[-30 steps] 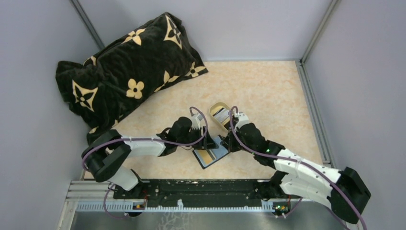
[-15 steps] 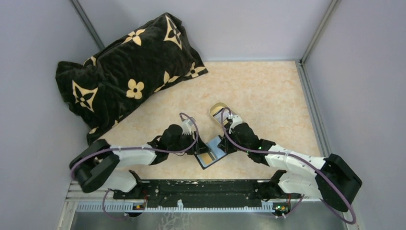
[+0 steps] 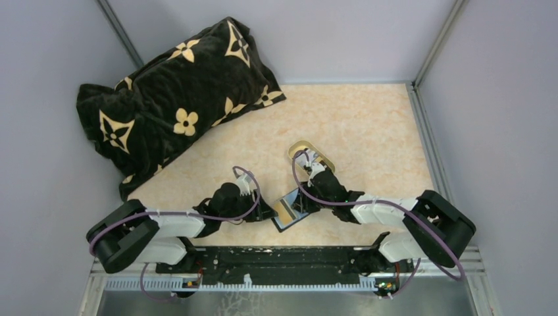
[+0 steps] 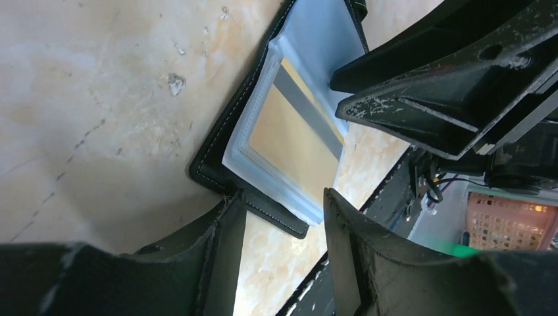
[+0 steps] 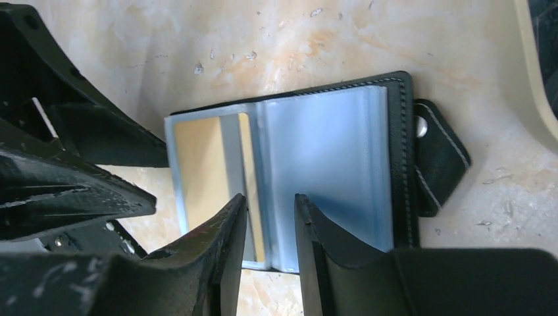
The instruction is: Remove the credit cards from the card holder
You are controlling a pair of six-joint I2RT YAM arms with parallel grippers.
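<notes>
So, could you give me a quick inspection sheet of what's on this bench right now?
Surface: marbled beige tabletop.
Job's things: black card holder lies open; orange-yellow card sits in its clear sleeve.
Clutter: gold-rimmed oval tray, flowered black pillow.
Tools: left tool open, straddling the holder's edge; right tool open over its inner panel.
Cables: purple cables looped along both arms.
Surroundings: grey walls, black mounting rail.
</notes>
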